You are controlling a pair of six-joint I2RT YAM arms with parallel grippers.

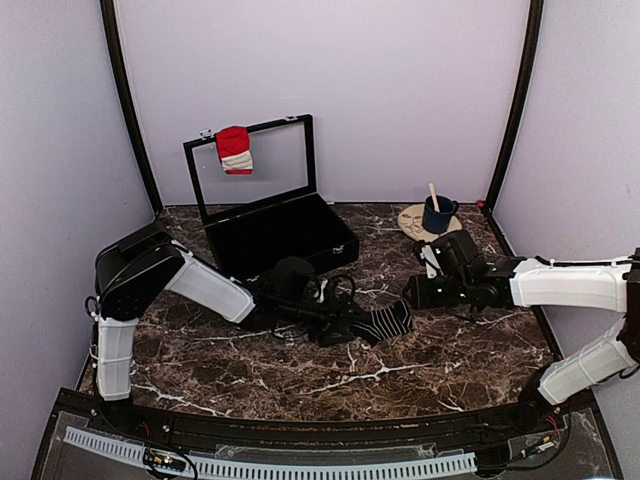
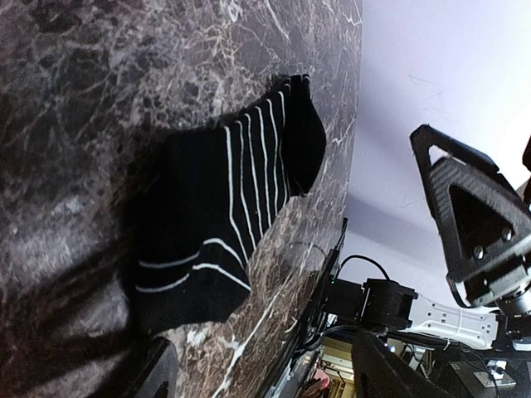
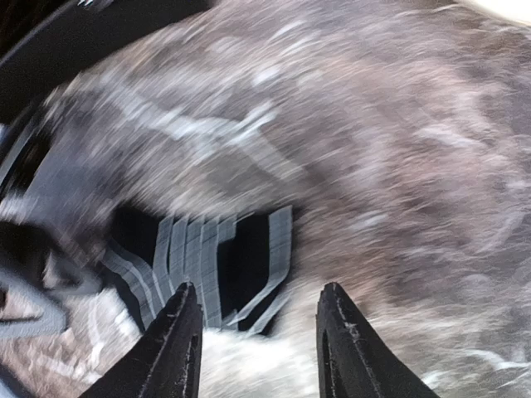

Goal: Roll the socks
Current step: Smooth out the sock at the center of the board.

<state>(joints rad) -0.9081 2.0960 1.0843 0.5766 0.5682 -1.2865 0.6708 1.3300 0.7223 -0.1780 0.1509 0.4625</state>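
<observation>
Fingers of the right gripper (image 3: 261, 336) stand partly apart and empty, just short of the black striped sock (image 3: 220, 265) near the tabletop's middle. At its other end the left gripper (image 2: 274, 377) gapes wide. Best to pinch one end squarely, then roll tight. A red sock (image 1: 234, 150) hangs on the case lid (image 1: 275, 124).

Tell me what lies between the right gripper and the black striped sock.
Only a sliver of bare marble tabletop lies between right gripper and black striped sock; the blurred right wrist view shows it.
</observation>
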